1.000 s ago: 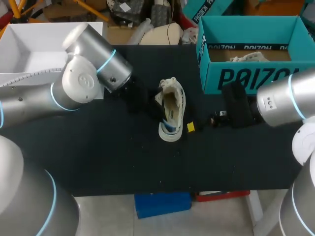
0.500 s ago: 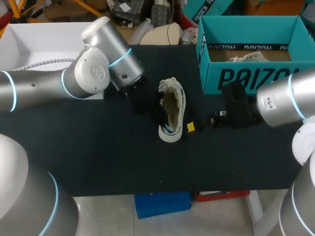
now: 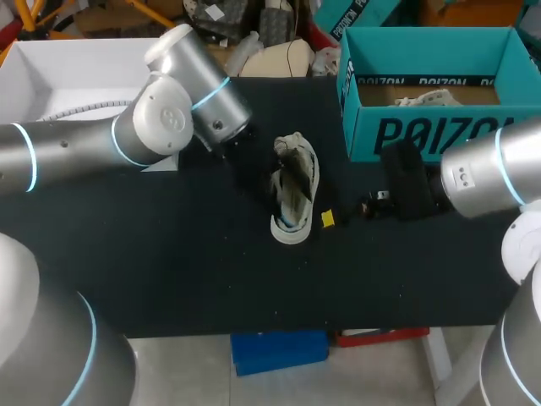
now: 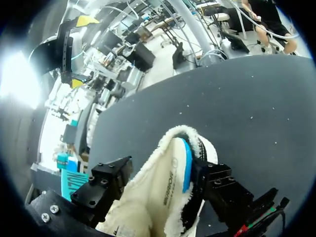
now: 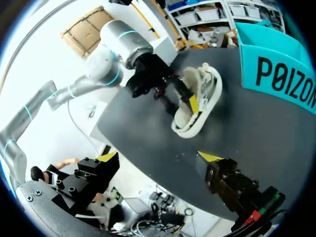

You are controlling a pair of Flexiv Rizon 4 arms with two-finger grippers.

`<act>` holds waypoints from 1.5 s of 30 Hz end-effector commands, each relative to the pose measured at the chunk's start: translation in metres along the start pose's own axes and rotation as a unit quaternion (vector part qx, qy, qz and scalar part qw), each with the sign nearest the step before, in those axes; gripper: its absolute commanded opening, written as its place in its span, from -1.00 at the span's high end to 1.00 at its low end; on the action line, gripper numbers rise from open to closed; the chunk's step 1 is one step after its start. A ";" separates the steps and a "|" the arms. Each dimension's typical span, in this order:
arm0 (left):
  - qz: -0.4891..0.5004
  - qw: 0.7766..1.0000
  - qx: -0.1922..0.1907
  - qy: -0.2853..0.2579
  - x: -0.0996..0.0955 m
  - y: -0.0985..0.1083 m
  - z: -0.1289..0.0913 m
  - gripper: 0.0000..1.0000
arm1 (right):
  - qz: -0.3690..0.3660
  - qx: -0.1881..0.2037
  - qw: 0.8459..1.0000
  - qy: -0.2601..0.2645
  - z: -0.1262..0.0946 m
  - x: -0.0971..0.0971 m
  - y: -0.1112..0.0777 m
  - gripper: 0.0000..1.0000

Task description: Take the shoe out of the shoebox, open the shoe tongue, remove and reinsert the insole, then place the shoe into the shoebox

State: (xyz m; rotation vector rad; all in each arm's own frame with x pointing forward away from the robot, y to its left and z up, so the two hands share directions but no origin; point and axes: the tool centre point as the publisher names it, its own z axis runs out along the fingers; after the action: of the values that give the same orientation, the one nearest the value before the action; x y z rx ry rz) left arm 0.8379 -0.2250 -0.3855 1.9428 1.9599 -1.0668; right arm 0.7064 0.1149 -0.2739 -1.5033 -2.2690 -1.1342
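Shoe (image 3: 294, 188): cream, fleecy collar, tipped partly onto its side mid-bench, toe at 12 o'clock, heel at 6, opening turned toward 9. Insole (image 4: 174, 170): cream with a blue edge, seated inside the shoe. Shoebox (image 3: 423, 134): teal, open-topped, upright at the bench's 2 o'clock, apart from the shoe.

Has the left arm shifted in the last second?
Yes. In the head view the left arm has swung right, away from the white box and closer to the shoe.
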 end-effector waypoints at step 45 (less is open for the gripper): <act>0.041 0.990 -0.121 0.052 -0.006 -0.034 -0.031 -0.36 | 0.001 0.000 1.000 -0.002 0.001 0.001 0.000 -1.00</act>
State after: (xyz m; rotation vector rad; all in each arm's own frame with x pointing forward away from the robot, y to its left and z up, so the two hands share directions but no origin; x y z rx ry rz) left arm 0.8279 -0.2104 -0.3659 1.9493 1.9043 -0.8028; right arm 0.7064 0.1149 -0.2739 -1.5034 -2.2692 -1.1341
